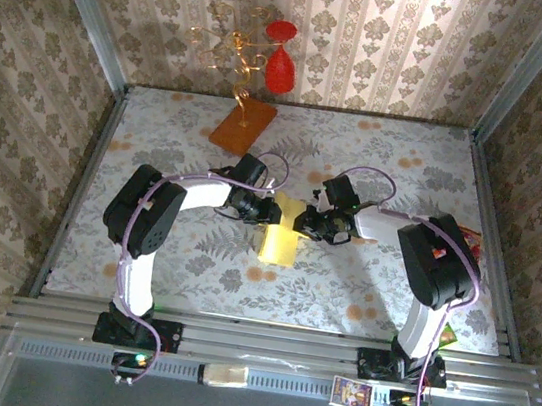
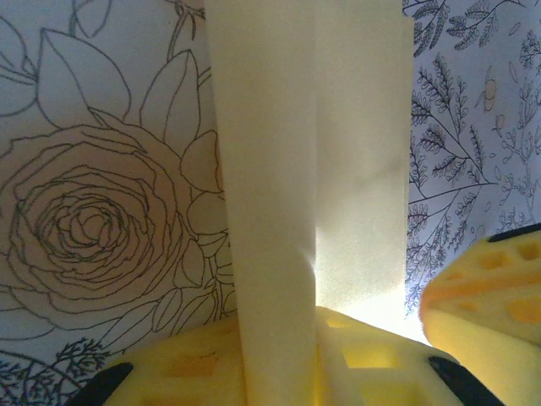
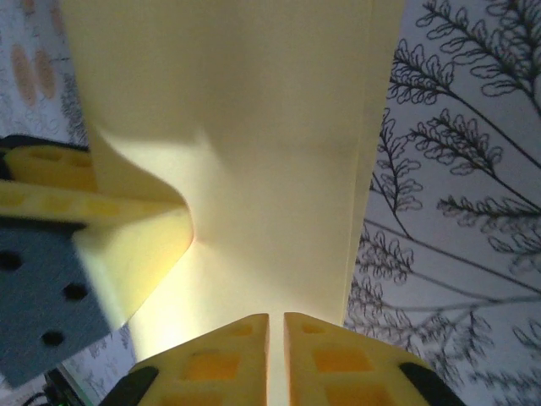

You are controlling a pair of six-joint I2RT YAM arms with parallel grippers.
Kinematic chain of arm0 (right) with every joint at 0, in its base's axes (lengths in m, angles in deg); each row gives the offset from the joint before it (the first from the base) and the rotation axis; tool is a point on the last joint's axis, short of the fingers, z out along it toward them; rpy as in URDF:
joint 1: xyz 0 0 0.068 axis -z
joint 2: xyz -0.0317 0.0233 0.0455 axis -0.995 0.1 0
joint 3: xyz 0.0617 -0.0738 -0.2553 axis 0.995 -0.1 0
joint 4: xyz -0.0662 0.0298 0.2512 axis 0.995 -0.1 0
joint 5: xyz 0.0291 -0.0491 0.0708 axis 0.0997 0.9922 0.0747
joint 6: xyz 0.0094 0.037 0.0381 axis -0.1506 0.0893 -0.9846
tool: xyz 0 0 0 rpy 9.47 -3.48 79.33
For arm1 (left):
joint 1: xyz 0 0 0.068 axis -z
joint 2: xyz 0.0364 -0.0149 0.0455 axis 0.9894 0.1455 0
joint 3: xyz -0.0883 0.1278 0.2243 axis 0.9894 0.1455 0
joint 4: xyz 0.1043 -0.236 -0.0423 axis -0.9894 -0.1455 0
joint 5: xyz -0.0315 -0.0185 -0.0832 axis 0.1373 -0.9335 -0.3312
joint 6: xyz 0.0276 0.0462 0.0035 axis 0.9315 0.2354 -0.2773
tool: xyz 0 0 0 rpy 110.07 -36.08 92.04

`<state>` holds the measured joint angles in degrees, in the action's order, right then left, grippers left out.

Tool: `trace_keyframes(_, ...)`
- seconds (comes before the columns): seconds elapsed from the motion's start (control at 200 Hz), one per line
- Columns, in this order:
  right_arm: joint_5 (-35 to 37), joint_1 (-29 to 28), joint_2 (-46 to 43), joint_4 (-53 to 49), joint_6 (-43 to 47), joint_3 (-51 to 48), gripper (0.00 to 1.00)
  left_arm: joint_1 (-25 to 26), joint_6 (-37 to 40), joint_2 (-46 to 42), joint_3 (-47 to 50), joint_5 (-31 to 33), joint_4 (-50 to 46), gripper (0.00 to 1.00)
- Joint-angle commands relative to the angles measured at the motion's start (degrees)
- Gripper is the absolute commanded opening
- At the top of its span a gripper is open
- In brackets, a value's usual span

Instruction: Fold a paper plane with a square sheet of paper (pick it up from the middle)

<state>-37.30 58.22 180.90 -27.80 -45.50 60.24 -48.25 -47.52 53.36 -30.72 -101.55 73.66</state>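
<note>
Sheet: we saw the square sheet of paper [image 1: 280, 243], pale yellow and already creased into a narrower shape, at the middle of the table [image 1: 339, 293], between the two grippers.
Sheet up close: in the left wrist view it rose as a long strip with a lengthwise fold [image 2: 313, 152]; in the right wrist view it was a broad pale panel [image 3: 254, 127], one corner curled over the other arm's yellow finger [image 3: 127, 245].
Left gripper: we found the left gripper [image 1: 270, 213] nearly closed, its yellow pads [image 2: 194, 368] pressed to either side of the folded strip.
Right gripper: the right gripper [image 1: 306, 221] met the sheet from the opposite side; its fingers [image 3: 330, 359] stood almost together with only a thin slit between them, and the paper's lower edge ran down into it.
Contact: both grippers touched the paper, well inside the table's edges.
Background: an orange-brown slab [image 1: 242, 125] bearing gold wire [image 1: 235, 42] lay near the far wall, well apart from the paper.
</note>
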Motion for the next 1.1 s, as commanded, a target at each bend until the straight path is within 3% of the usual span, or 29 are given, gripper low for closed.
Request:
trace_keyframes(0.0, -1.8, -0.2, 1.7, 0.4, -1.2, 1.2, 0.14, 0.5, 1.7, 2.9, -0.3, 3.8, -3.0, 0.24)
trace_keyframes(0.23, -0.9, -0.1, 4.9, -5.6, 1.1, 2.6, 0.12, 1.2, 0.3, 2.6, 0.0, 4.3, -3.6, 0.26)
trace_keyframes(0.365, -0.1, 0.5, 6.9, -9.2, 2.6, 3.1, 0.11, 1.1, -0.8, 1.0, -0.9, 5.6, -3.8, 0.32)
trace_keyframes(0.685, 1.0, 0.7, 6.9, -9.7, 1.5, 1.6, 0.11, 1.5, -6.2, -8.1, 1.5, 10.6, -6.2, 0.69)
trace_keyframes(0.96, 1.2, 0.7, 7.4, -10.9, 1.6, 2.0, 0.11, 4.1, -11.0, -7.7, 4.5, 7.1, -2.6, 0.68)
trace_keyframes(1.095, 1.2, 0.7, 7.4, -11.4, 1.4, 2.0, 0.11, 5.1, -10.5, -5.4, 3.1, 7.5, -4.8, 0.60)
